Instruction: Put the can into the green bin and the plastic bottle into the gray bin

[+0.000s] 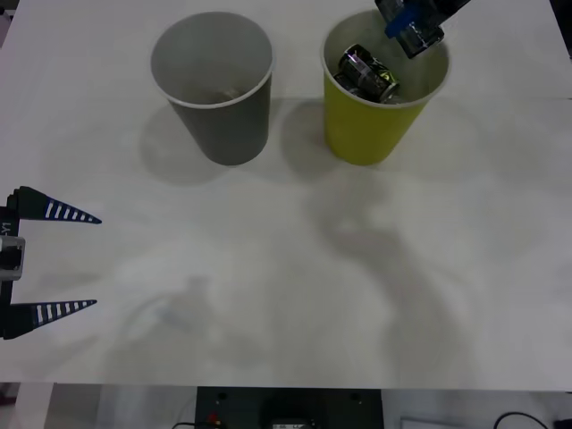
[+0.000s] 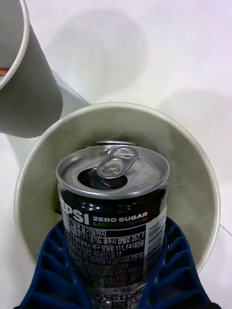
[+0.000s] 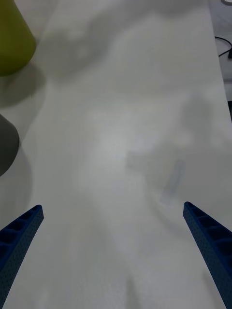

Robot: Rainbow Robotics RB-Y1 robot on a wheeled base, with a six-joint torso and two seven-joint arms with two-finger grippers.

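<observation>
The left tool (image 1: pixel 94 261) is resting spread wide and empty at the near left edge of the bench (image 1: pixel 286 295); you are leaving it idle there. Farther off, the right tool (image 2: pixel 116 270) is gripping the can (image 2: pixel 113 203) between its blue ribbed fingers (image 2: pixel 53 270), holding it with the pull-tab end toward the wrist camera, directly above the mouth of the green bin (image 1: pixel 380 134). In the front view this tool (image 1: pixel 413 27) is hanging over the bin's far rim, and other cans (image 1: pixel 366 73) are already lying inside against the white lining. The gray bin (image 1: pixel 214 98) is standing just beside the green one, to its left, apart from it. No plastic bottle can be made out with certainty; only a faint pale shape is showing on the near bench.

Judged step: you are delivering the can, with release not yet made. The next move is calling for parting the fingers while the can is centred over the opening, then lifting clear of the rim without tipping the bin.
</observation>
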